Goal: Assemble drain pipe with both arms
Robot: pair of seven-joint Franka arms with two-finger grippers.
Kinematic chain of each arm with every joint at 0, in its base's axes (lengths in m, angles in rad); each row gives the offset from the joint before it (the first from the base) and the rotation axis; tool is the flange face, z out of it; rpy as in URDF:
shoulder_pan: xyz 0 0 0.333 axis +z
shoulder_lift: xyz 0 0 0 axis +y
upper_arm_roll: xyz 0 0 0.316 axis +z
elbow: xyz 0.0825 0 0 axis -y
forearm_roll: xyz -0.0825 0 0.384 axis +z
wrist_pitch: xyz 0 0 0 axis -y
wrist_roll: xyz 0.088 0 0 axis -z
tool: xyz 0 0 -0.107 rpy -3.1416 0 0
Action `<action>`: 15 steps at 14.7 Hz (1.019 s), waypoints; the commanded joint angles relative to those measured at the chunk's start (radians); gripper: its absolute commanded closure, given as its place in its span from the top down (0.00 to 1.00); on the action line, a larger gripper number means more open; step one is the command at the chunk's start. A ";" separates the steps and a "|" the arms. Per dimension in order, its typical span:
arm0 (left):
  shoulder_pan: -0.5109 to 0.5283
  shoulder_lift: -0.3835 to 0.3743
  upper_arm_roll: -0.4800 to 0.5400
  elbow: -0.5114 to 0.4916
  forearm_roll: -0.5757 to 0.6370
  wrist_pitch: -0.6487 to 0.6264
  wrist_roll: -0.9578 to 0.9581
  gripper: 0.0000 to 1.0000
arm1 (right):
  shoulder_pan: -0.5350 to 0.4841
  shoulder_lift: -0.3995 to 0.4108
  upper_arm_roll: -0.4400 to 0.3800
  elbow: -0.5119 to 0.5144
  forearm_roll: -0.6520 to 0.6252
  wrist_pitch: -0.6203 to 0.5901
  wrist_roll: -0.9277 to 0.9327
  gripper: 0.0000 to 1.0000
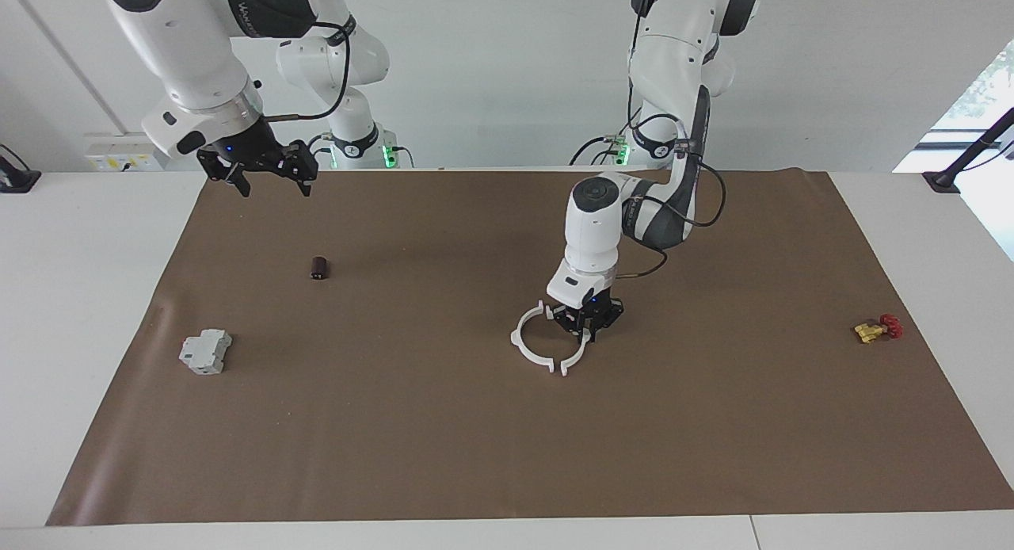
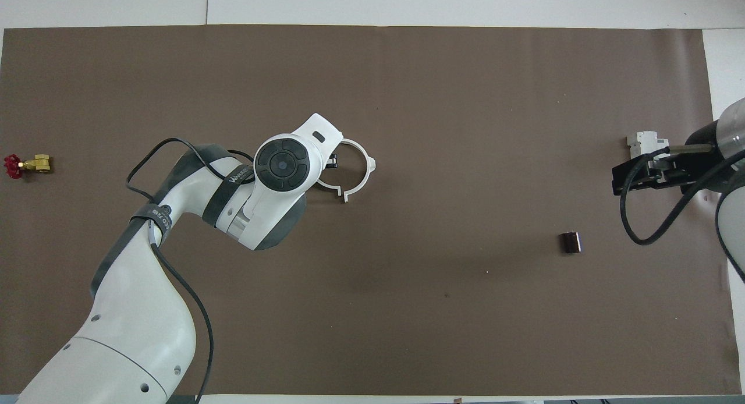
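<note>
The drain pipe is two white half-ring arcs in the middle of the brown mat. One arc lies free; it also shows in the overhead view. My left gripper is low on the mat, shut on the other arc, which faces the free one so that they nearly form a ring. A small gap shows between the tabs farther from the robots. My right gripper is open and empty, raised high over the mat's edge at the right arm's end.
A small dark cylinder stands on the mat below the right gripper. A grey blocky part lies farther from the robots at that end. A red and yellow valve lies at the left arm's end.
</note>
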 commanded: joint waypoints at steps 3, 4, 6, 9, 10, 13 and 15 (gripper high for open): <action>-0.037 -0.004 0.003 -0.041 0.016 0.025 -0.018 0.00 | -0.016 0.003 -0.005 -0.018 0.004 0.024 -0.030 1.00; -0.041 -0.004 0.003 -0.040 0.015 0.024 -0.021 0.00 | -0.016 0.005 -0.005 -0.016 0.004 0.031 -0.030 1.00; -0.050 -0.007 0.003 -0.038 0.015 0.002 -0.024 0.00 | -0.016 0.009 -0.007 0.001 0.005 0.042 -0.024 1.00; -0.063 -0.010 0.003 -0.038 0.015 -0.028 -0.030 0.00 | -0.045 0.011 -0.007 0.004 0.008 0.038 -0.028 1.00; -0.063 -0.012 0.003 -0.038 0.015 -0.040 -0.031 0.00 | -0.052 0.011 -0.007 0.004 0.008 0.036 -0.028 1.00; -0.064 -0.018 0.003 -0.037 0.015 -0.077 -0.034 0.00 | -0.057 0.011 -0.007 0.005 0.007 0.044 -0.028 1.00; -0.073 -0.019 0.003 -0.037 0.013 -0.088 -0.035 0.00 | -0.057 0.011 -0.007 0.005 0.007 0.044 -0.030 1.00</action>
